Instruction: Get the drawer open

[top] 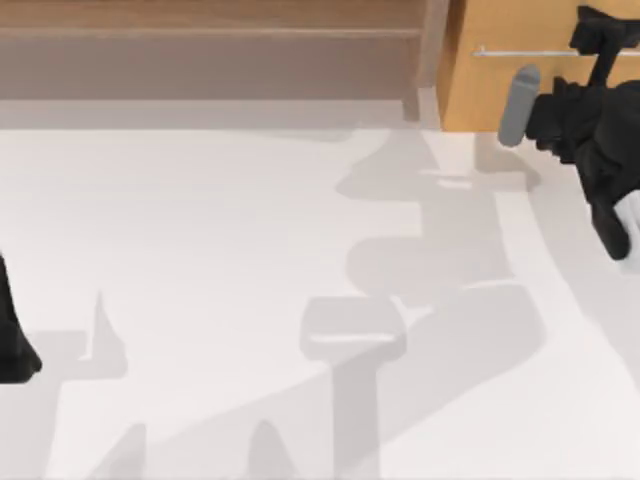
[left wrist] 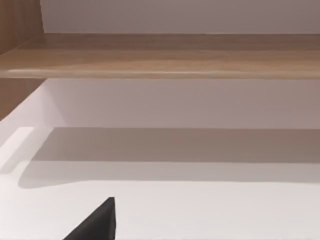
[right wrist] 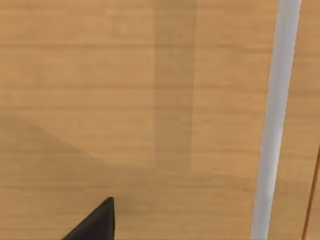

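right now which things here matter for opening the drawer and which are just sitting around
Part of the job:
- drawer, its front flush and shut
- handle, the silver bar across the front
- right gripper, up against the handle

Not part of it:
- shelf unit, duller brown, to the left
- left gripper, parked at the table's left edge

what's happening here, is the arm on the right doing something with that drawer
The right arm is up at the drawer at the table's far right, its right gripper at the silver bar handle. The right wrist view looks straight at the orange-tan front panel with the handle close by. The drawer front looks about flush with the brown shelf unit beside it, so it seems not yet pulled out. The left arm sits parked at the table's left edge.
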`<act>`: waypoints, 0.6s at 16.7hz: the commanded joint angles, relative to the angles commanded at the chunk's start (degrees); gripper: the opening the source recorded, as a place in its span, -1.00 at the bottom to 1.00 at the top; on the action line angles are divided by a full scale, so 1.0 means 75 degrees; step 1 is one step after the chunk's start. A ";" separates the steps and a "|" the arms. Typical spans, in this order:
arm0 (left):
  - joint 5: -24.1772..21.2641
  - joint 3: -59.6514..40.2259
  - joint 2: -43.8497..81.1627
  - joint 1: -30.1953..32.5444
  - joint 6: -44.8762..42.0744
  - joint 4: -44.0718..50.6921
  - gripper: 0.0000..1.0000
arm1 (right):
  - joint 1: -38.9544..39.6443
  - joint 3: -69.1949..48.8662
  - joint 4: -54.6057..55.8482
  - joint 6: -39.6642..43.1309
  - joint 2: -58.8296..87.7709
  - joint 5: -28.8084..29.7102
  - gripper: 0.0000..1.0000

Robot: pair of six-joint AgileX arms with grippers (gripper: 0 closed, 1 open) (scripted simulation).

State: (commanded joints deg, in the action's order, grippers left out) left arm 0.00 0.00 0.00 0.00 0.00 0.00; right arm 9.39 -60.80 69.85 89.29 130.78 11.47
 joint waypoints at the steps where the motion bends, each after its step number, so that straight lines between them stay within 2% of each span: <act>1: 0.0000 0.0000 0.0000 0.0000 0.0000 0.0000 1.00 | 0.0000 0.0000 0.0000 0.0000 0.0000 0.0000 0.85; 10: 0.0000 0.0000 0.0000 0.0000 0.0000 0.0000 1.00 | 0.0000 0.0000 0.0000 0.0000 0.0000 0.0000 -0.51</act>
State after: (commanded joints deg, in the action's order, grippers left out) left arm 0.00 0.00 0.00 0.00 0.00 0.00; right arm 9.39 -60.80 69.85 89.29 130.78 11.47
